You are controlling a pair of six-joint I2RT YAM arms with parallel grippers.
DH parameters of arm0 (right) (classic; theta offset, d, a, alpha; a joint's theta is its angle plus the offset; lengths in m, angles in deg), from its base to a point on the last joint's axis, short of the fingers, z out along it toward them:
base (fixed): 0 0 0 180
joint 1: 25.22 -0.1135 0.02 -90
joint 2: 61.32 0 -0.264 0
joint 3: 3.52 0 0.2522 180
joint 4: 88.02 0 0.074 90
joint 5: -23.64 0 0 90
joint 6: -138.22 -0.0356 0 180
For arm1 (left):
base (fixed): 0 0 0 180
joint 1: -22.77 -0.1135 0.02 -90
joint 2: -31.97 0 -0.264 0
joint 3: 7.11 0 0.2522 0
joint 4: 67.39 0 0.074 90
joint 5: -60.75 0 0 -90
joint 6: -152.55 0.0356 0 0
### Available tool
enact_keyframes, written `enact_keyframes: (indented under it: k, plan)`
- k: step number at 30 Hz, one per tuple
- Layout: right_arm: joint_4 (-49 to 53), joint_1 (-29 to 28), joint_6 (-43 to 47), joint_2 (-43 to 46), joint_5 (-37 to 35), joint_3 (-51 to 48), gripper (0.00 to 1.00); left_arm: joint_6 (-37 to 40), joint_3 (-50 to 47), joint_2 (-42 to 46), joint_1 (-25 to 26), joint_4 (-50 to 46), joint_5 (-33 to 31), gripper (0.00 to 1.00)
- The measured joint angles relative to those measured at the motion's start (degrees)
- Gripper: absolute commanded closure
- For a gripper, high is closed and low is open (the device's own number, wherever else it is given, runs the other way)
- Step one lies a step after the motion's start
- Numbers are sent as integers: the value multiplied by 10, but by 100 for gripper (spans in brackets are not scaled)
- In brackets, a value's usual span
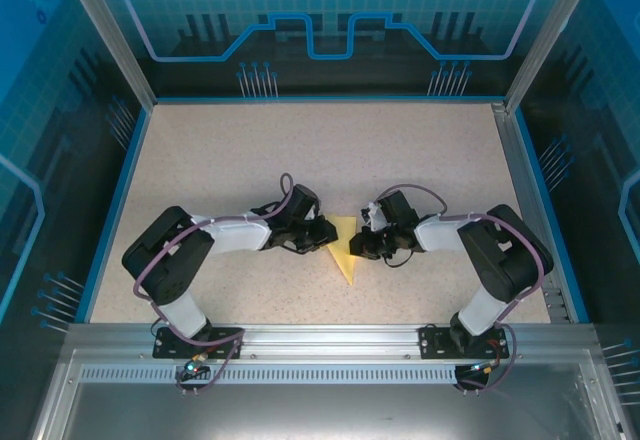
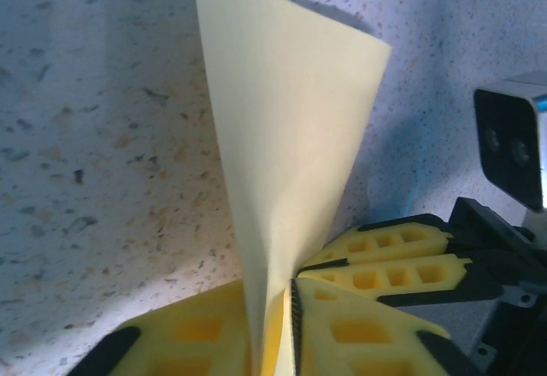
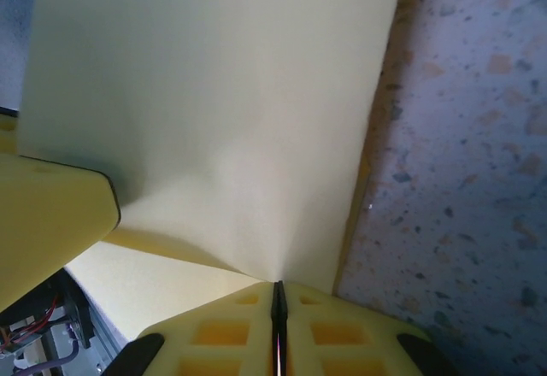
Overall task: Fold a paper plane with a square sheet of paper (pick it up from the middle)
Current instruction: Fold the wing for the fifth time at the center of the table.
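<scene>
At the middle of the table, the left gripper is still closing its yellow pads on the paper. In its wrist view the paper stands up out of the closing jaws as a curved, upright flap. The right gripper is clamped on the paper, jaws shut to a thin line with the yellow surface spreading out from the pinch.

The two grippers face each other across the paper, left on its left side and right on its right. They sit so close that the right one's fingers show just beside the left one's pads. Neither arm is nearer, since both already touch it.

From above, the paper lies between the two wrists, about midway between the table's left and right edges and nearer the near edge than the far one. It tapers to a point aimed at the near edge, slightly to the right. Its long axis therefore runs near to far, across the line joining the grippers. The coming move likely depends on this: any crease along that axis needs the two holds to work evenly from either side, or the thin paper may skew or tear.

By count there is one paper, and two arms with two grippers, the right holding it and the left closing on it.
</scene>
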Motion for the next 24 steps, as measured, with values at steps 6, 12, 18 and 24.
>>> enact_keyframes:
  k: [6,12,18,24]
  plan:
    - [12,-3,5,8,-8,3,81,10,7,0,0,-5,-2,100]
    - [58,-19,39,77,-89,3,68,8,7,21,0,-24,-31,100]
    - [84,-91,74,197,-196,0,60,6,7,50,0,-37,-57,100]
    - [92,-216,104,244,-353,-19,45,6,7,51,0,-47,-64,100]
